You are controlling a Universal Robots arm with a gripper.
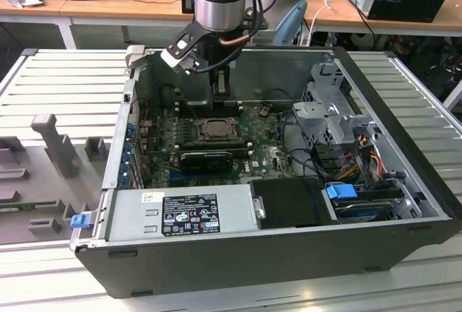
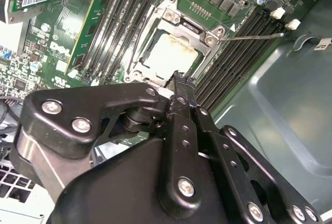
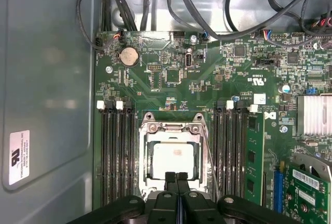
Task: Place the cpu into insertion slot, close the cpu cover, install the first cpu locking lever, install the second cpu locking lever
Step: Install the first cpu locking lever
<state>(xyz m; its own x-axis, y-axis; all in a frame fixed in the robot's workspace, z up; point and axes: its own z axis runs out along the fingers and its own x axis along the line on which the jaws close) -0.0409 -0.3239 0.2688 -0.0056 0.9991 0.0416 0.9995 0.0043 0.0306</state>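
First wrist view: the pincer (image 3: 176,178) is clenched, fingertips pressed together with nothing between them, at the edge of the cpu cover (image 3: 172,137). The cover lies flat over the cpu (image 3: 175,159), which sits in the insertion slot (image 1: 216,130) on the green circuit board (image 3: 171,89). In the second wrist view, a thin wire lever (image 2: 254,37) juts out over the memory slots (image 2: 244,42).
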